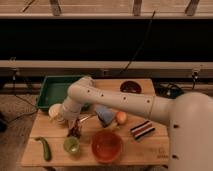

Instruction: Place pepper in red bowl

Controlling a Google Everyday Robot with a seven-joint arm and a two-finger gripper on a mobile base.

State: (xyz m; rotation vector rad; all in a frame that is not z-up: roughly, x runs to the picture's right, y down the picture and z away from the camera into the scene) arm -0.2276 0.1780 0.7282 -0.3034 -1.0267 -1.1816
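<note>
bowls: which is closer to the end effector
The orange-red bowl in front: the end effector hangs close beside it, while the maroon bowl sits far back.

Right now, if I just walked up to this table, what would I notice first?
The big white robot arm grabs your eye first. It stretches across the wooden table from the right, with its gripper low over the table, close to the small green cup. Next comes the shiny red bowl at the front edge, and the dark green pepper lying alone near the front left corner.
</note>
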